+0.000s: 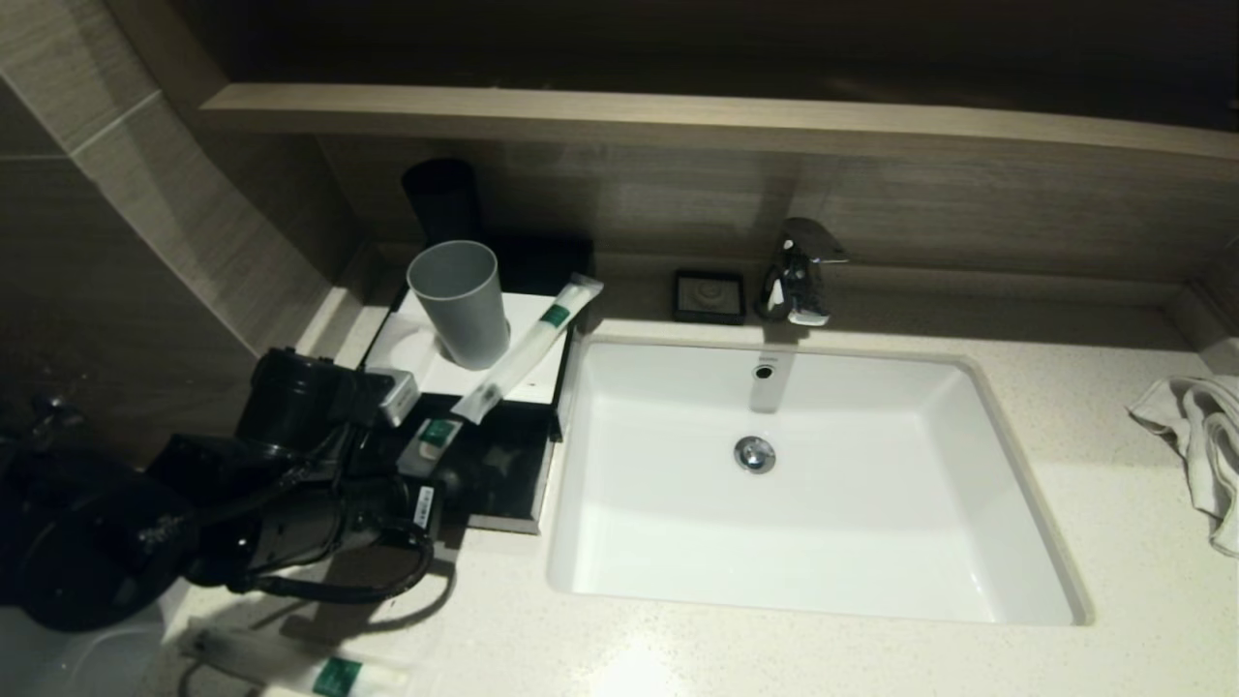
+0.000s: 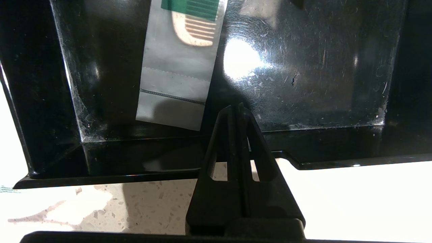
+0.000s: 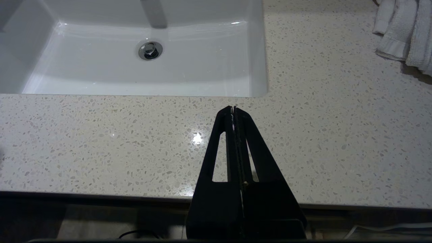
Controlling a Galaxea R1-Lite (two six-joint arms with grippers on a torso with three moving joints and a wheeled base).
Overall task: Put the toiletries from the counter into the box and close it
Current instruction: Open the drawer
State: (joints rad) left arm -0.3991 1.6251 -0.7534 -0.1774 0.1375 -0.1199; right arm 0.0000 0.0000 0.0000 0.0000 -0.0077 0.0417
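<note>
A black box (image 1: 510, 481) stands open on the counter left of the sink. A white comb packet with a green label (image 1: 433, 440) lies inside it, and it also shows in the left wrist view (image 2: 177, 67) on the glossy box floor (image 2: 303, 67). A long white packet (image 1: 528, 348) lies slanted across the white tray and the box's far edge. Another green-labelled packet (image 1: 300, 668) lies on the counter at the front left. My left gripper (image 2: 236, 107) is shut and empty at the box's near wall. My right gripper (image 3: 233, 108) is shut and empty over the counter in front of the sink.
A grey cup (image 1: 460, 302) stands on a white tray (image 1: 402, 353) behind the box, with a black cup (image 1: 440, 198) further back. The white sink (image 1: 803, 484), faucet (image 1: 799, 271) and a black dish (image 1: 710, 295) are to the right. A white towel (image 1: 1195, 436) lies far right.
</note>
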